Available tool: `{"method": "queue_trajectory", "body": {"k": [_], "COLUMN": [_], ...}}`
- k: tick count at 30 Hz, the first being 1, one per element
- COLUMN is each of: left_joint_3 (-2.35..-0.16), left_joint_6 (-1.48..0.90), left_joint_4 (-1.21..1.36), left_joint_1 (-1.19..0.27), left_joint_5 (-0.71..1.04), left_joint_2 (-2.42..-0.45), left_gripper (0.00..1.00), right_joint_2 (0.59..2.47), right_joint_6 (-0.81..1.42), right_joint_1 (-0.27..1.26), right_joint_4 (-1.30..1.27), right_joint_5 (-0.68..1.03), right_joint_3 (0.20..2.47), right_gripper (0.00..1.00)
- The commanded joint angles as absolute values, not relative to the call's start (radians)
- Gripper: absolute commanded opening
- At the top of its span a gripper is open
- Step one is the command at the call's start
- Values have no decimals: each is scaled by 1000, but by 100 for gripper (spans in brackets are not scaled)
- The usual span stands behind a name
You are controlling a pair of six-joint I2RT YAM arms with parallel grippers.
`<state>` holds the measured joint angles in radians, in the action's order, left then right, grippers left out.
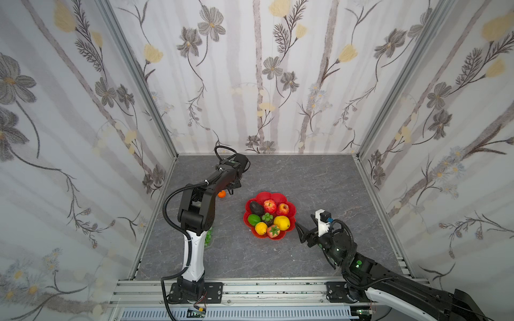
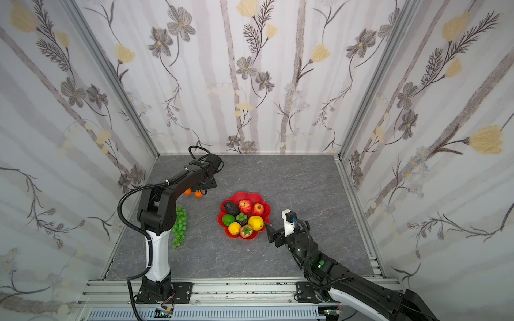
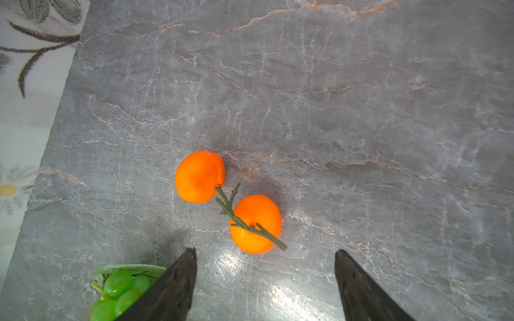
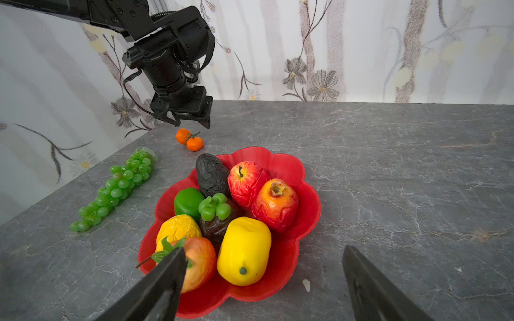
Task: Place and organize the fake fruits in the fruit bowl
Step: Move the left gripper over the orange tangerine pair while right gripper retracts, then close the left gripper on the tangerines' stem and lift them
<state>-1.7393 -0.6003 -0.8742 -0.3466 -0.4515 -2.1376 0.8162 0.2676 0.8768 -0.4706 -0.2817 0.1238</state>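
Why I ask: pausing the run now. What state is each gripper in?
Left gripper: open, holding nothing, above the tangerines.
Right gripper: open, holding nothing, beside the fruit bowl.

Lab test cell: floral-papered panels (image 1: 250, 69) in aluminium framing (image 1: 140, 83), grey stone-look bench (image 1: 319, 180), robot arms (image 1: 194, 244) bolted to a rail (image 1: 264, 289).

Two black jointed arms, left arm (image 1: 207, 200) with white lower shell (image 1: 196, 250), ribbed black cable conduit (image 1: 164, 207) looping alongside, right arm (image 1: 411, 291) dotted with green lights (image 1: 358, 262), white wrist bracket (image 1: 321, 225) with blue plug (image 1: 330, 220), tapered matte black fingers (image 3: 178, 286), black base plates (image 1: 215, 291) with silver screws
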Motion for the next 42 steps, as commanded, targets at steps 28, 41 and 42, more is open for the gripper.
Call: {"method": "queue_trajectory", "body": {"k": [28,41,42], "left_joint_3": [-1590,-1620,-1621], "left_joint_6": [-628,-601,-602], "left_joint_4": [-870,-878,-877], "left_joint_1": [-311,-303,-302], "left_joint_5": [-432,-385,-384], "left_joint_2": [-2043,-2083,-2085], "left_gripper": [37,36,35], "right_joint_2": [868,861,860], "right_joint_6": [256,256,256], "right_joint_1": [877,877,877], "right_joint_4": [-525,-514,-512], "right_joint_5": [-274,-284,-284], "right_joint_3": [142,142,142], "right_gripper": [89,89,89]}}
